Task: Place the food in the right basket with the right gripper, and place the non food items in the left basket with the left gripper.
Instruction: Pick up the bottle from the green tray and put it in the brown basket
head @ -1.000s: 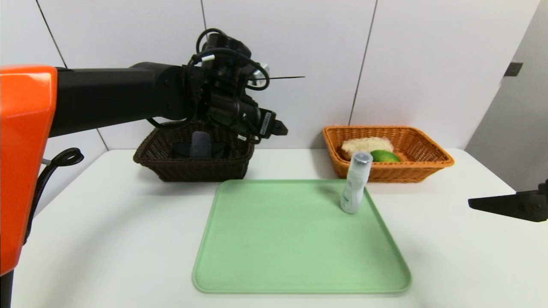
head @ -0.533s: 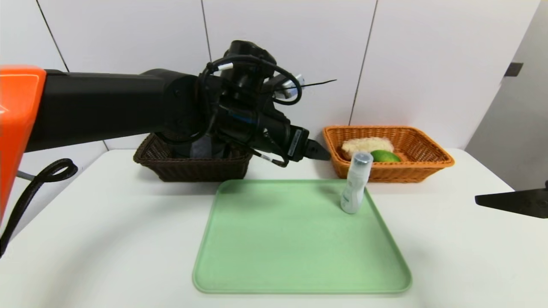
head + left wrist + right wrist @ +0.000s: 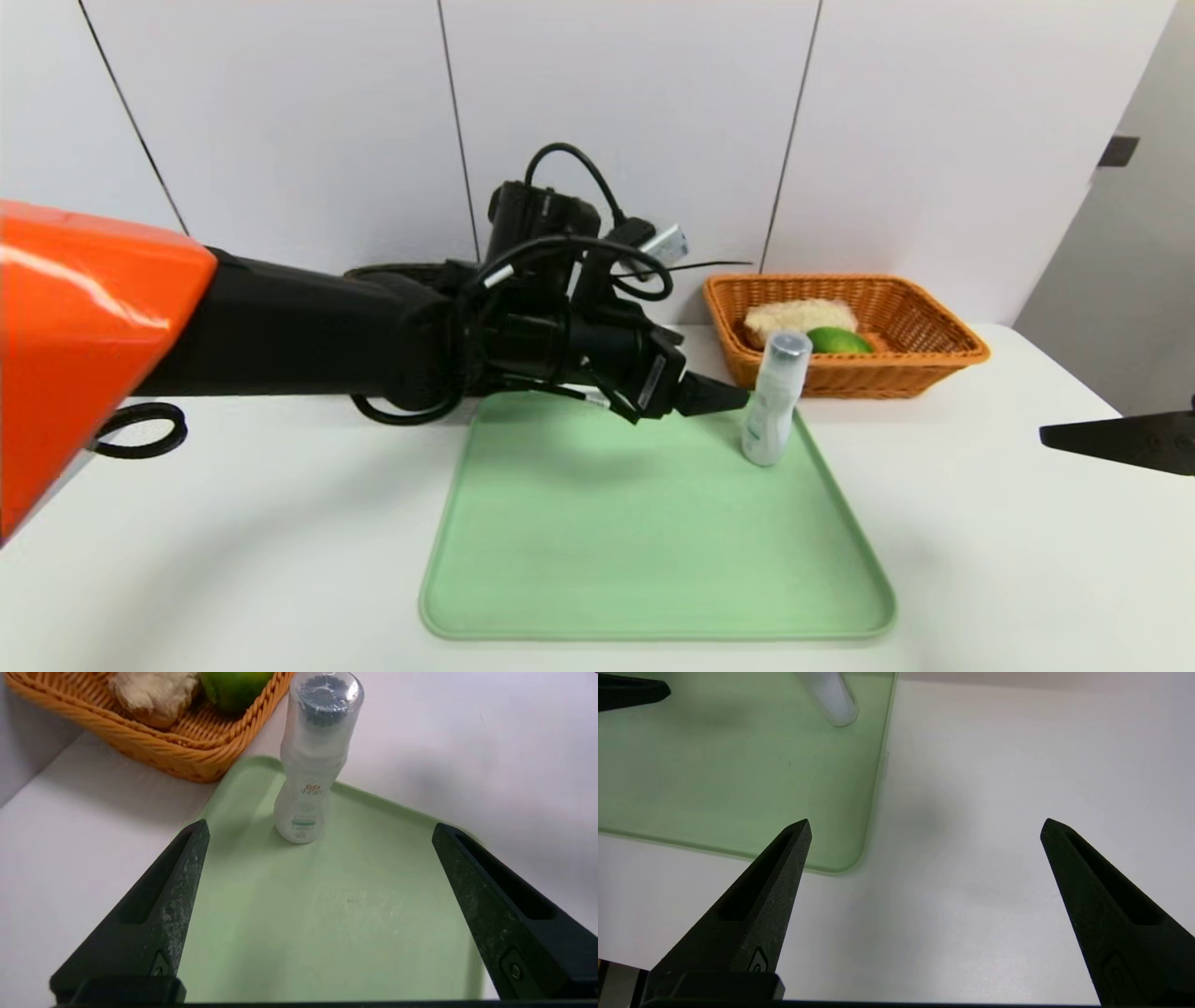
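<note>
Left tool (image 3: 321,830) spread, empty, near upright bottle (image 3: 777,399); off-centre approach could topple it. Right tool (image 3: 927,828) spread, parked over desk (image 3: 971,560).

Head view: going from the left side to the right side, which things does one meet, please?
Orange arm section → left gripper → bottle → right gripper, over the table's right part.

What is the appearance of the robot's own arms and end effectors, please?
The left arm is black with an orange shell section, looping black cables and small white labels. Both the left end effector and right end effector have black, tapering fingers with recessed slots.
</note>
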Robot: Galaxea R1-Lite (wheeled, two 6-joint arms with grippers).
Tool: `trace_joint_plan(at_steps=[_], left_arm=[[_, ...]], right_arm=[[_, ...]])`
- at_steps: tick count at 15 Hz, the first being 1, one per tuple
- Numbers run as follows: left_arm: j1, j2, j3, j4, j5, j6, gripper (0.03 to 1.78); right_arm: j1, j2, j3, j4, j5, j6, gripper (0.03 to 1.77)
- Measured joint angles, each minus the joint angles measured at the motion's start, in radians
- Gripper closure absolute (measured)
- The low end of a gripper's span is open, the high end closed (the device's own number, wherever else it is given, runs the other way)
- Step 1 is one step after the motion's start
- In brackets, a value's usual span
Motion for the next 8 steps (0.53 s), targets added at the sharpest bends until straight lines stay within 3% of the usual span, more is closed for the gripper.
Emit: trace_joint_plan(at_steps=[2,8], left_arm=[[0.003,0.027,0.045,-0.118,-0.005,0.046,0.12],[-0.018,0.133,0.047,-0.266,-0.009,0.052,0.12]], right_arm=[[0.000,0.003,0.000,0.000,0.000,-0.001,0.10],[0.000,0.010,0.001,0.001,-0.003,-0.001,0.10]])
